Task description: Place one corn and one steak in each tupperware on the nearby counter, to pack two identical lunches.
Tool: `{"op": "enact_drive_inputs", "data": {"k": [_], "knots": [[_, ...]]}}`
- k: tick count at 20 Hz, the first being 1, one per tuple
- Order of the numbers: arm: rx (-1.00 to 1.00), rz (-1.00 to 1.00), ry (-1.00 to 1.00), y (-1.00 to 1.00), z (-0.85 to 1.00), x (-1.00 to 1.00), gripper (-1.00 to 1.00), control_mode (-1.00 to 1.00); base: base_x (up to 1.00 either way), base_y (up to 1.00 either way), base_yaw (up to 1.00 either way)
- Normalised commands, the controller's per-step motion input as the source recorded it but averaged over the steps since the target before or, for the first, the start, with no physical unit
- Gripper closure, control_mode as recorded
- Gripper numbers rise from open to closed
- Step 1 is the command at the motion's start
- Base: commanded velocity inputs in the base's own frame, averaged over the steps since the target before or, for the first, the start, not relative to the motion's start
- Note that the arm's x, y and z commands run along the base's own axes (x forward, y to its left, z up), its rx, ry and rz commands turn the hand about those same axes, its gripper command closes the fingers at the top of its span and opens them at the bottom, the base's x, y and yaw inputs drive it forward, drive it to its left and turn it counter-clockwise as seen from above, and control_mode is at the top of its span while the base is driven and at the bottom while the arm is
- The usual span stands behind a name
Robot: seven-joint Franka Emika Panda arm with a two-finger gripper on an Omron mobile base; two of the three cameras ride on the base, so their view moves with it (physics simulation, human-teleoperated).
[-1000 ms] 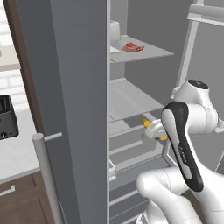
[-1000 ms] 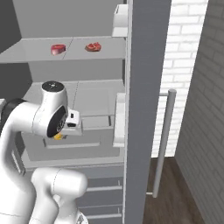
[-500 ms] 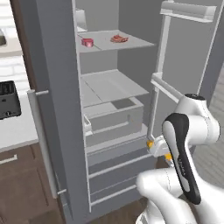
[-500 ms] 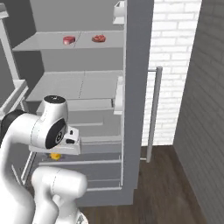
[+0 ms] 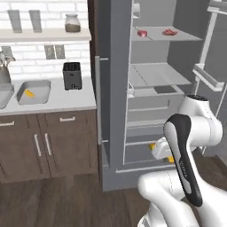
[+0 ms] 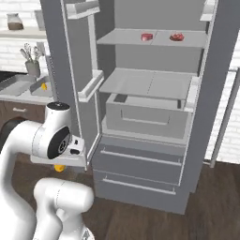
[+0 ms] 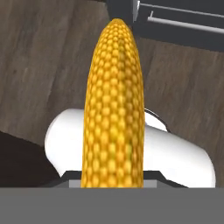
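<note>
My gripper (image 5: 161,151) is shut on the longer corn (image 7: 113,109), which juts straight ahead in the hand view and hides the fingertips. The cob's ends (image 5: 153,146) peek out beside the hand, low before the open fridge. A second corn (image 5: 29,93) lies in a light-grey tupperware (image 5: 42,85) on the pale counter (image 5: 66,98) at left. Another tupperware (image 5: 3,95) is cut off by the left edge. Both red steaks (image 5: 142,33) (image 5: 169,32) rest on the fridge's top shelf; the right base view shows them too (image 6: 147,36) (image 6: 176,37).
A black toaster (image 5: 72,75) stands on the counter beside the fridge. The fridge door (image 5: 113,84) is swung open between counter and shelves, the other door (image 5: 210,66) at right. Dark cabinets (image 5: 48,144) sit below the counter; wood floor (image 7: 43,65) lies under the hand.
The whole picture has shifted: the base has backed away and turned, bringing the counter and trays into the left base view. The gripper still holds the corn, now low before the fridge drawers.
</note>
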Motion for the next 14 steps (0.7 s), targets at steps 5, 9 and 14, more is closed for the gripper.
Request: {"op": "enact_drive_inputs", "data": {"k": [5,9,14], "knots": [[0.00,0.00,0.00,0.00,0.00,0.00,1.00,1.00,-0.34,1.00,0.44],[0.00,0.00,0.00,0.00,0.00,0.00,1.00,1.00,0.98,0.91,0.23],[0.00,0.00,0.00,0.00,0.00,0.00,1.00,1.00,0.88,0.98,0.20]]}}
